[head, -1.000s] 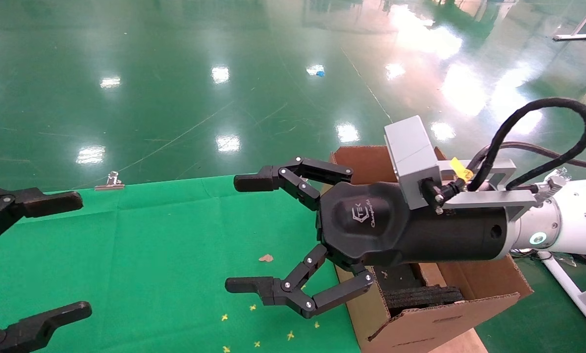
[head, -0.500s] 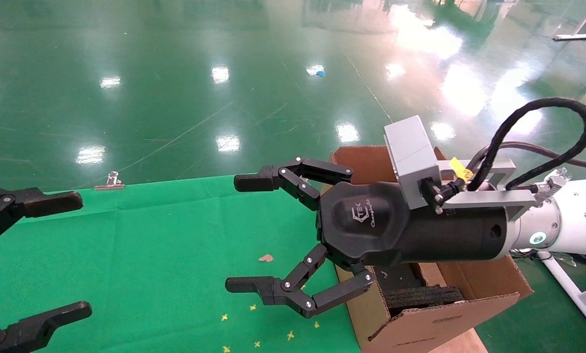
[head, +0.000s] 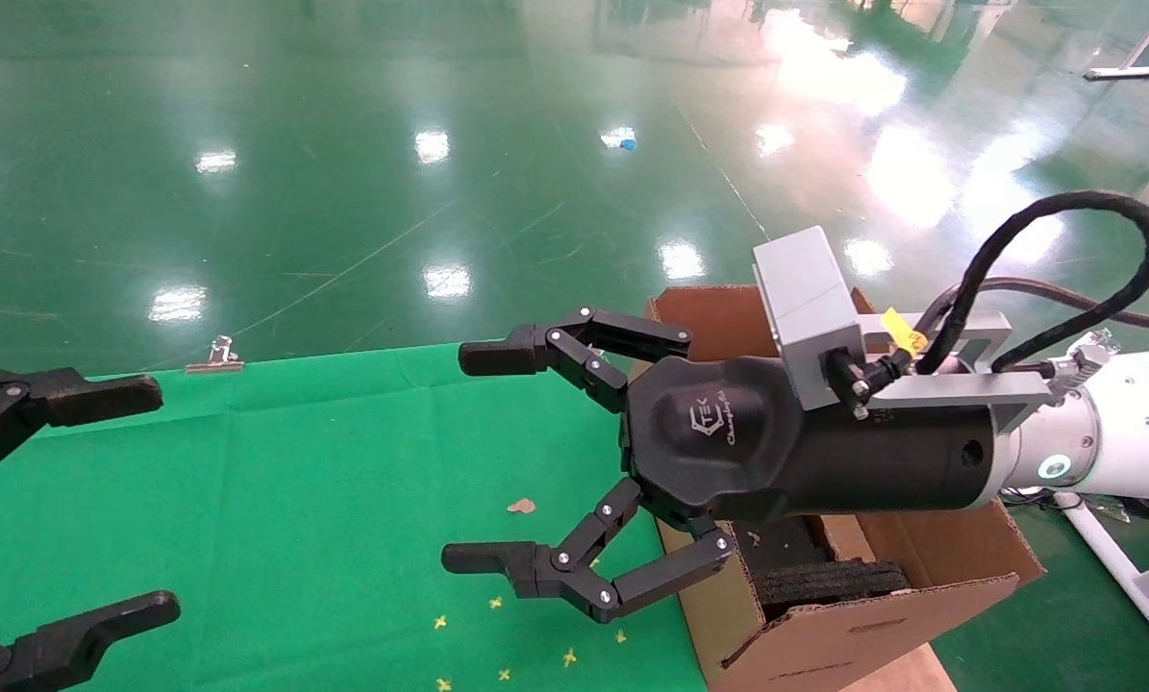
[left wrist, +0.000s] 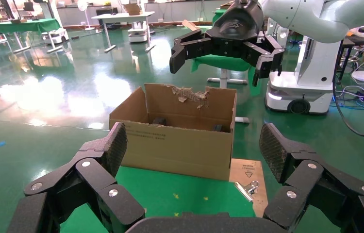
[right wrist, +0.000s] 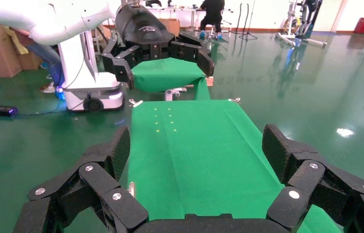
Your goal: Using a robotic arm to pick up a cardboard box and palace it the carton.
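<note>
Head view: the right pincer (head: 521, 461), matte black jointed plastic on a white tube, hangs at centre frame with its fingers spread wide and nothing between them. Behind and below it at lower right stands the carton (head: 930, 548), brown corrugated board with upright flaps and black foam inside. The left pincer (head: 103, 500), at the left edge, is also spread and empty over the green cloth of the counter (head: 276, 500). The carton is in plain sight; a low swing could catch a flap and tip it.

Left wrist view: its ribbed rubbery pads (left wrist: 117, 143) frame the carton (left wrist: 180, 141) at mid frame; the far flap's top edge is ragged and torn, soft enough to snag a finger. The right pincer (left wrist: 226, 48) hovers above it, spread.

Right wrist view: smooth, slightly creased cloth of the counter (right wrist: 194, 145) fills the centre, with no box on it; the left pincer (right wrist: 163, 56) is at the upper left, spread.
</note>
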You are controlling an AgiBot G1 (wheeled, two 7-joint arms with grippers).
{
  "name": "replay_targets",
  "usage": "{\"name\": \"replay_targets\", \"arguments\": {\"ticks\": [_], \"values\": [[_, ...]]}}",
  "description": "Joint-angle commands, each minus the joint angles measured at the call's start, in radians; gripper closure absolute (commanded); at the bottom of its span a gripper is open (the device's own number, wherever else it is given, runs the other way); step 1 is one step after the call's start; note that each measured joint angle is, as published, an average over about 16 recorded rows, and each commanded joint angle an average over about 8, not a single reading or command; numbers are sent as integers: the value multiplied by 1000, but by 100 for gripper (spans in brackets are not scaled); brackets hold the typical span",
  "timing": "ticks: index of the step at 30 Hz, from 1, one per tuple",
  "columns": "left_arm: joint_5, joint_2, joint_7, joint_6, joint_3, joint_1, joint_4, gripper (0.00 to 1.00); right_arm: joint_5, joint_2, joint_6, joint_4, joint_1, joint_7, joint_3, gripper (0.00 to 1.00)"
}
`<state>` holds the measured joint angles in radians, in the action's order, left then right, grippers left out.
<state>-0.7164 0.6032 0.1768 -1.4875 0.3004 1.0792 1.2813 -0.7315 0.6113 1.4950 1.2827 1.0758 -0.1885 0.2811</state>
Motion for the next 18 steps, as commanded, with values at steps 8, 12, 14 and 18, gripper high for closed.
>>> {"name": "replay_targets", "arguments": {"ticks": [8,12,14,18], "values": [[0,0,0,0,0,0,0,0,0,0,0,0,0,0,0,0],[0,0,0,0,0,0,0,0,0,0,0,0,0,0,0,0],[0,0,0,0,0,0,0,0,0,0,0,0,0,0,0,0],[0,0,0,0,0,0,0,0,0,0,0,0,0,0,0,0]]}}
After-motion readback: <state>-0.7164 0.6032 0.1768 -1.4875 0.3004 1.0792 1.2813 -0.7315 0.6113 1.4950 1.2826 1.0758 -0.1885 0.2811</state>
